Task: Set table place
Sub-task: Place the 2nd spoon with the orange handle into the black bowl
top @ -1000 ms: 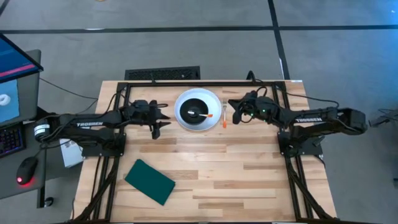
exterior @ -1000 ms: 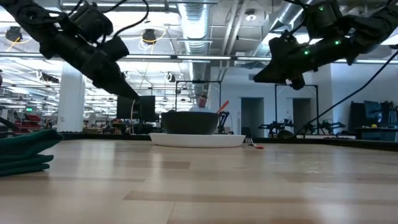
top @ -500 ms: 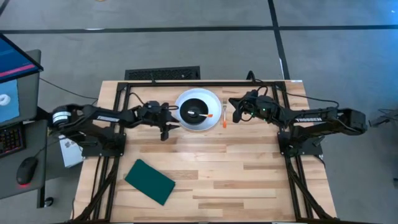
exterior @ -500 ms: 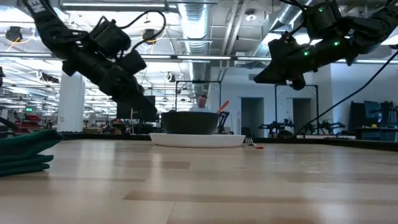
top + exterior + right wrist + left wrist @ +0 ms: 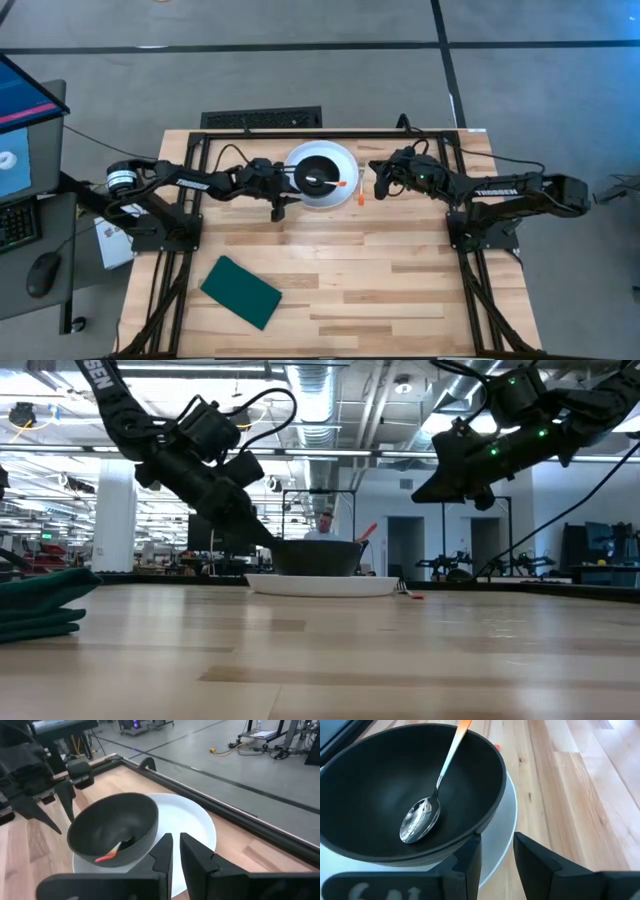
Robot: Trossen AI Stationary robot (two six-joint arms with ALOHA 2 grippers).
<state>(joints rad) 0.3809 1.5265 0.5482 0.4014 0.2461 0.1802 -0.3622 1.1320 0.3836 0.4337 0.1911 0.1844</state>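
Note:
The round white plate (image 5: 343, 163) lies on the table (image 5: 380, 280) at its far middle. A black bowl (image 5: 380, 780) stands on it, and a spoon (image 5: 427, 810) with an orange handle end rests inside against the bowl's rim. My left gripper (image 5: 497, 855) is open at the plate's left edge, slanting down. One finger stands before the bowl's wall and the other is over the table beside the plate's rim (image 5: 509, 827). My right gripper (image 5: 175, 845) hangs above the plate's right edge, its fingers a narrow gap apart with nothing between them. My left gripper comes at the plate's left edge slanting down from the table's left. Its finger (image 5: 472, 857) covers the spot where it meets the bowl's wall and the plate. Whether it touches either of them, I cannot tell.
A small utensil (image 5: 360, 190) with an orange end lies on the table just right of the plate. A dark green pad (image 5: 240, 291) lies at the near left. A black frame (image 5: 330, 134) runs along the table's far edge behind the plate.
My left gripper has moved toward the table's right edge and down, from well left of the plate to the plate's left edge beside the bowl, its fingers still apart. The plate, bowl and spoon have shifted a little to the right.

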